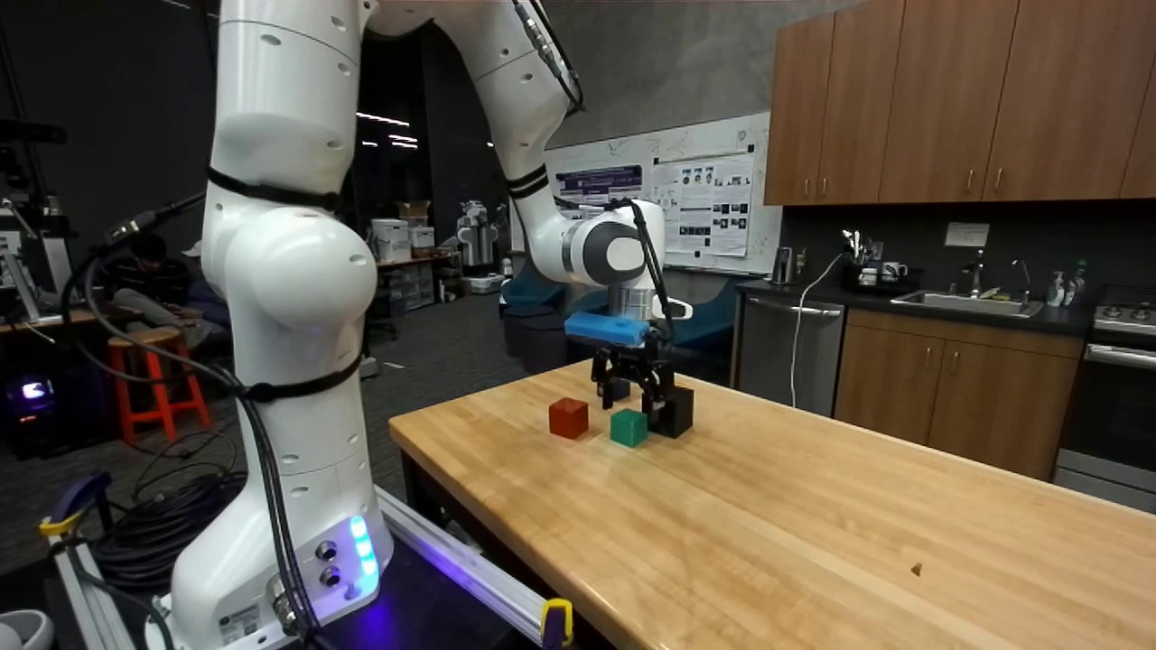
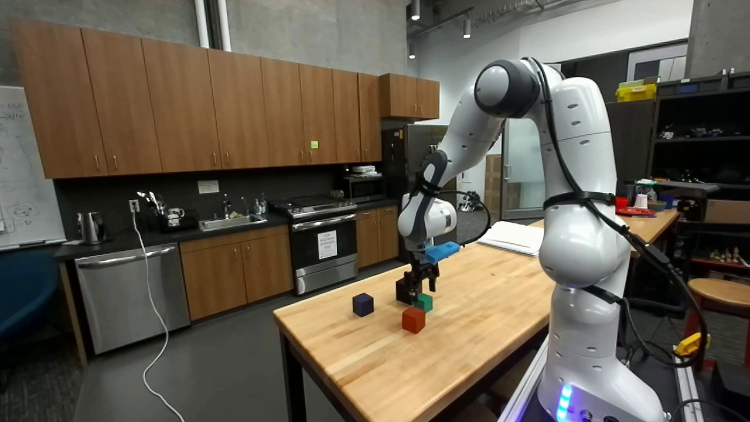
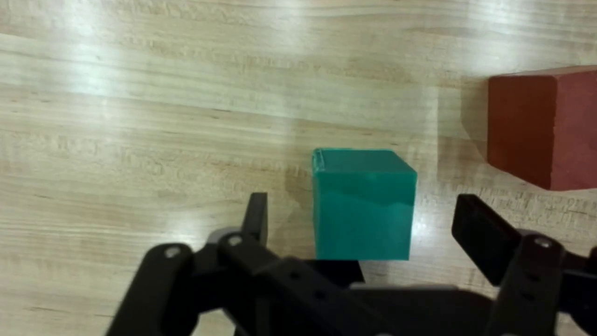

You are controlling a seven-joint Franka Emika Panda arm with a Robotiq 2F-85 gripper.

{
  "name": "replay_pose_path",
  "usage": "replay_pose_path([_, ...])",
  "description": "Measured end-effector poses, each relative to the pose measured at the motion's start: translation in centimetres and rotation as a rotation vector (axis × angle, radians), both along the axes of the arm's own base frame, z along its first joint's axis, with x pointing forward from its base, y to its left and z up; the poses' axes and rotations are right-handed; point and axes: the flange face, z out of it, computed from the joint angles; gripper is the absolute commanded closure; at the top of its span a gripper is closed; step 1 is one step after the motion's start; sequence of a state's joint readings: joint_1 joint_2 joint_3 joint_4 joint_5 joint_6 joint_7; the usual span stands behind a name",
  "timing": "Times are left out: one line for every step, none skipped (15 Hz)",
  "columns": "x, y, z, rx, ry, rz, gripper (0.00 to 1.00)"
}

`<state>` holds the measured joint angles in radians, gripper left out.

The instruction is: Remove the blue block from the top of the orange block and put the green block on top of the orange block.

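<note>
The orange block (image 1: 568, 418) (image 2: 413, 320) stands on the table with nothing on top; it is at the right edge in the wrist view (image 3: 522, 128). The dark blue block (image 2: 362, 305) stands apart on the table near its end; in an exterior view it is partly hidden behind the gripper (image 1: 619, 390), and it is out of the wrist view. The green block (image 1: 629, 429) (image 2: 424, 302) stands on the table near the orange block. My gripper (image 1: 630, 406) (image 2: 423, 291) is open above the green block. In the wrist view the fingers (image 3: 361, 210) lie either side of the green block (image 3: 364, 217), apart from it.
A larger black cube (image 1: 675, 415) (image 2: 403, 291) stands close beside the green block; a corner of it shows below the green block in the wrist view (image 3: 338, 271). A tiny brown bit (image 1: 917, 569) lies on the wooden table (image 1: 768, 506). White sheets (image 2: 512, 237) lie farther along it.
</note>
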<state>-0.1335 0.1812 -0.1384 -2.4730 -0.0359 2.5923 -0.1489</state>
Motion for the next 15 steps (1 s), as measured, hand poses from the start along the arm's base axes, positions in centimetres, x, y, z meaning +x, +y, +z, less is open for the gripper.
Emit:
replay_pose_path([0.2,-0.1,-0.3,-0.001,0.004,0.000,0.10])
replay_pose_path([0.4,-0.1,-0.5,-0.001,0.007,0.000,0.26])
replay_pose_path([0.6,-0.2,-0.8,-0.002,0.009,0.001,0.31])
replay_pose_path([0.8,-0.2,-1.0,-0.003,0.012,0.001,0.38])
replay_pose_path([0.9,-0.3,-1.2,-0.004,0.015,0.002,0.46])
replay_pose_path([1.0,-0.3,-1.4,-0.004,0.017,0.003,0.53])
replay_pose_path([1.1,-0.3,-1.4,-0.005,0.018,0.003,0.62])
replay_pose_path([1.2,-0.4,-1.4,-0.005,0.017,0.003,0.69])
replay_pose_path([1.3,-0.4,-1.4,-0.006,0.016,0.003,0.77])
replay_pose_path([1.3,-0.4,-1.3,-0.006,0.015,0.004,0.77])
replay_pose_path([1.3,-0.3,-1.2,-0.006,0.013,0.004,0.77])
replay_pose_path([1.3,-0.3,-1.1,-0.006,0.011,0.005,0.77])
replay_pose_path([1.3,-0.3,-0.8,-0.006,0.008,0.005,0.77])
replay_pose_path([1.3,-0.3,-0.5,-0.005,0.004,0.006,0.77])
replay_pose_path([1.2,-0.2,-0.1,-0.005,0.000,0.006,0.77])
